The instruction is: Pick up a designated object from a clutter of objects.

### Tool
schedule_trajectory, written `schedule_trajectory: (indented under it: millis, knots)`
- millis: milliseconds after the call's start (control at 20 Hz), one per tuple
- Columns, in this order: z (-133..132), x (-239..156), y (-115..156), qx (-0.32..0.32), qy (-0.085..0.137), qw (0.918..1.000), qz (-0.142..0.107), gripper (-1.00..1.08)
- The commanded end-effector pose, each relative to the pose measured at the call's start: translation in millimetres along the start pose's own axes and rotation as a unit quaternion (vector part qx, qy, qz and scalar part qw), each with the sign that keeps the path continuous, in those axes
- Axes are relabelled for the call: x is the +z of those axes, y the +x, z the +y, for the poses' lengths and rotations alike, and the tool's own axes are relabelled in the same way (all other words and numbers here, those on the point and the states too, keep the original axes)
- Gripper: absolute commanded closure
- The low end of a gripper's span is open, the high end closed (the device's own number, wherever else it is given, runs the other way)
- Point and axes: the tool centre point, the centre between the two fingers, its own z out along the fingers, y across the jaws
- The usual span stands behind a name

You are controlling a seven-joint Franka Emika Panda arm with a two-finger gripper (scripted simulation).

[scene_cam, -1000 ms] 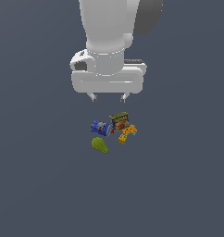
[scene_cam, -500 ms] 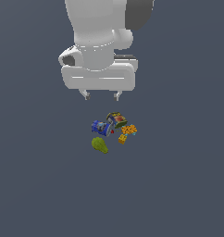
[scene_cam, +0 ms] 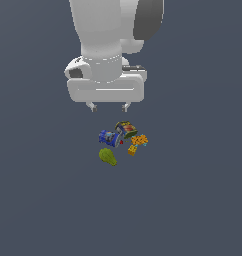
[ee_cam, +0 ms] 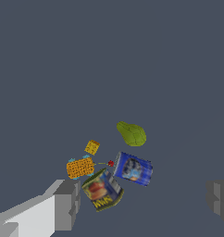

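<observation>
The blue can (scene_cam: 108, 136) lies on its side on the grey floor in the clutter, also in the wrist view (ee_cam: 133, 169). Beside it are the green-and-red tin (scene_cam: 126, 129) (ee_cam: 102, 190), an orange blocky toy (scene_cam: 137, 142) (ee_cam: 80, 166) and a green pear-like fruit (scene_cam: 107, 156) (ee_cam: 131, 133). My gripper (scene_cam: 109, 107) hangs open and empty above the clutter, apart from everything. In the wrist view its fingers (ee_cam: 67, 203) stand wide apart, and the can and tin show between them.
The grey floor (scene_cam: 193, 190) stretches around the clutter. A small red marker (ee_cam: 110, 163) sits between the can and the orange toy.
The arm and gripper have shifted toward the exterior view's left and moved nearer over the clutter. The green-and-red tin has tipped over; the other objects have not moved.
</observation>
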Motion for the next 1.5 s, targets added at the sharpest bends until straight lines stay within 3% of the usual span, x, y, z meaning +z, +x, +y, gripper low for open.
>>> schedule_trajectory:
  millis: [0,350,700,1050,1450]
  knots:
    - [2,8,-1,-0.018,-0.001,0.9998,-0.001,-0.92]
    - [8,37,-6,-0.090,-0.006,0.9959,-0.005,-0.92]
    - [15,72,-14,-0.177,-0.009,0.9841,-0.010,-0.92]
    - [21,106,-25,-0.263,-0.011,0.9646,-0.016,-0.92]
    - [27,142,-42,-0.359,-0.011,0.9328,-0.023,-0.92]
